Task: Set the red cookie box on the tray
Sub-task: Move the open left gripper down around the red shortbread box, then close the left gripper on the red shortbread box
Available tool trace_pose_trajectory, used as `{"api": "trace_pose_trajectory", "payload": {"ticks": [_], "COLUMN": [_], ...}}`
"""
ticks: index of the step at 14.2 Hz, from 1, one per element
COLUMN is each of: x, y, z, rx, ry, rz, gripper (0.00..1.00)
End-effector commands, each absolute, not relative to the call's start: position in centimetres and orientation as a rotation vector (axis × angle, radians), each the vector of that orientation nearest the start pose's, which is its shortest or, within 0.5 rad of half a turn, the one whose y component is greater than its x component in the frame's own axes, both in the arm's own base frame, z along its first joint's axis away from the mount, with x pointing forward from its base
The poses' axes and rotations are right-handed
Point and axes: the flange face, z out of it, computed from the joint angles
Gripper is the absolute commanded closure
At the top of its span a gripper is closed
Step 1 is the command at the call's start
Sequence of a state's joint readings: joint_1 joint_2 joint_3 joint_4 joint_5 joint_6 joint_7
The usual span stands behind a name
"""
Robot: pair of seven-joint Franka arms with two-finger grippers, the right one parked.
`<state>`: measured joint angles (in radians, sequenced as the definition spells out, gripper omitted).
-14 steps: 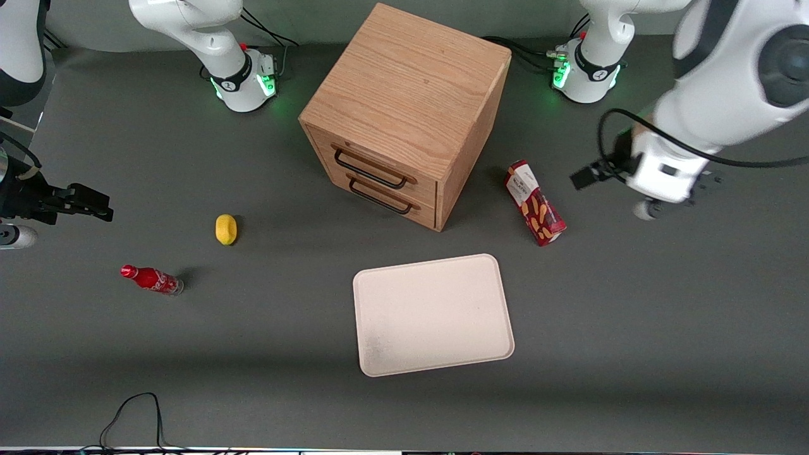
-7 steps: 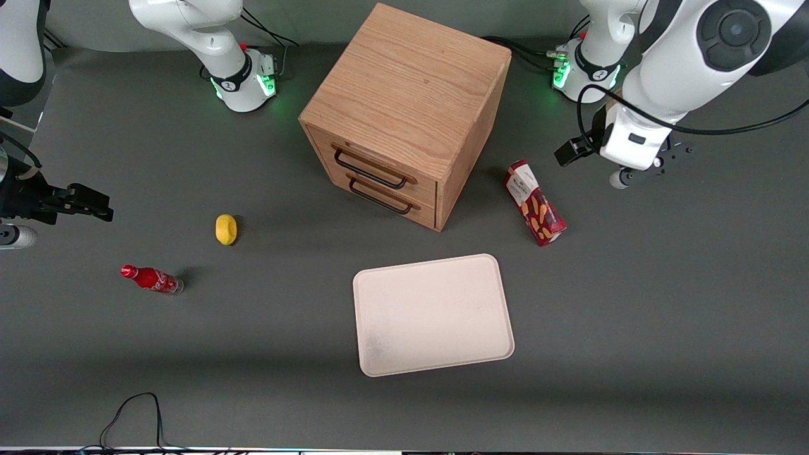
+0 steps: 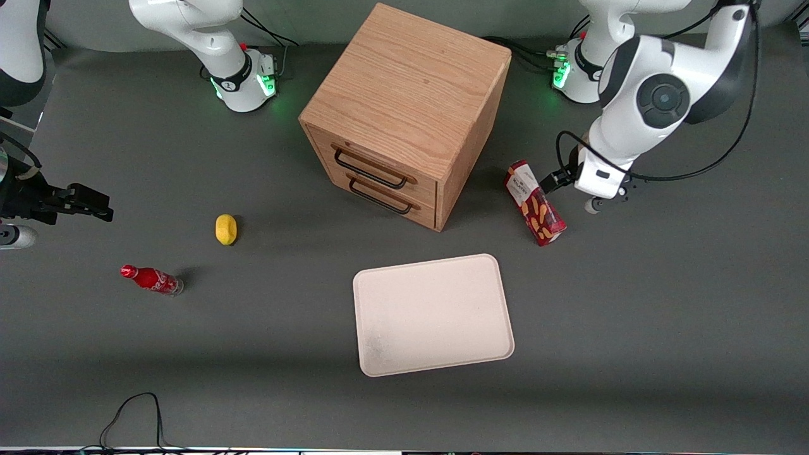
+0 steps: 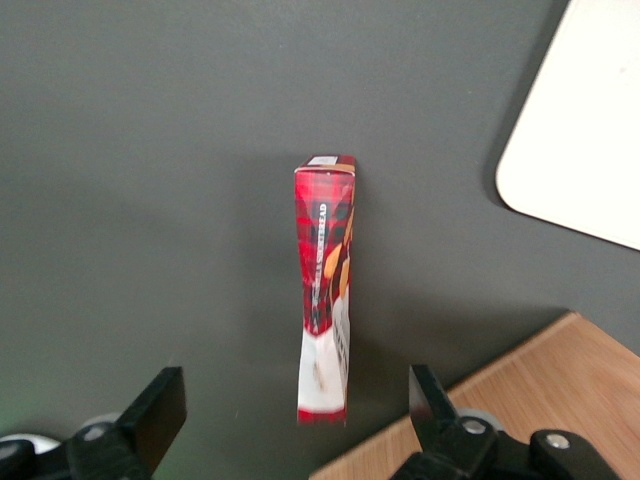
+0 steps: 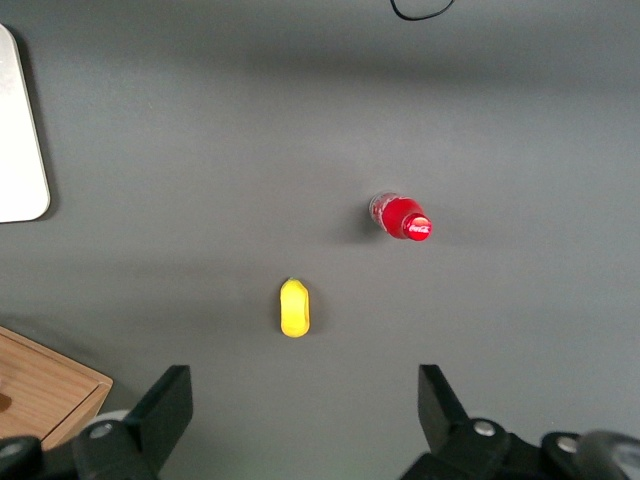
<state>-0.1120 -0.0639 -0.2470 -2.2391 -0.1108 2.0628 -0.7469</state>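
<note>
Front view shows the red cookie box (image 3: pixel 535 202) lying flat on the desk (image 3: pixel 632 316), beside the wooden drawer cabinet (image 3: pixel 404 120) and at about one o'clock from the tray (image 3: pixel 433 314), well apart from its rim. Its long axis runs from eleven to five o'clock there. The left arm's hand (image 3: pixel 569 189) hangs just beside the box, toward the working arm's end of the desk. Seen from the wrist camera, the hand (image 4: pixel 298 415) is spread wide with nothing held, and the box (image 4: pixel 324 335) sits between the two fingers, its length crossing the line between them. Judged from this, the hand needs only to descend and close across the narrow width.
</note>
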Motion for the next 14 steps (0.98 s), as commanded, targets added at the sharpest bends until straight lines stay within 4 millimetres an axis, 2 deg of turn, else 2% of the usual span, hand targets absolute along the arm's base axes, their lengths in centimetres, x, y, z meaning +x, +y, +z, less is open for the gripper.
{"api": "trace_pose_trajectory", "payload": {"ticks": [1, 3, 6, 9, 10, 14], "x": [46.0, 46.0, 45.8, 44.7, 44.4, 44.0], "y": [-18.5, -19.6, -20.1, -19.9, -19.8, -20.0], "z": [34.2, 31.7, 28.8, 26.1, 25.4, 24.8], "rx": [-3.068, -3.088, -3.105, -3.119, -3.121, -3.12], "ry": [-0.657, -0.632, -0.626, -0.628, -0.628, -0.62], "rz": [0.251, 0.24, 0.22, 0.183, 0.179, 0.186], "gripper": [0.01, 0.01, 0.01, 0.01, 0.01, 0.01]}}
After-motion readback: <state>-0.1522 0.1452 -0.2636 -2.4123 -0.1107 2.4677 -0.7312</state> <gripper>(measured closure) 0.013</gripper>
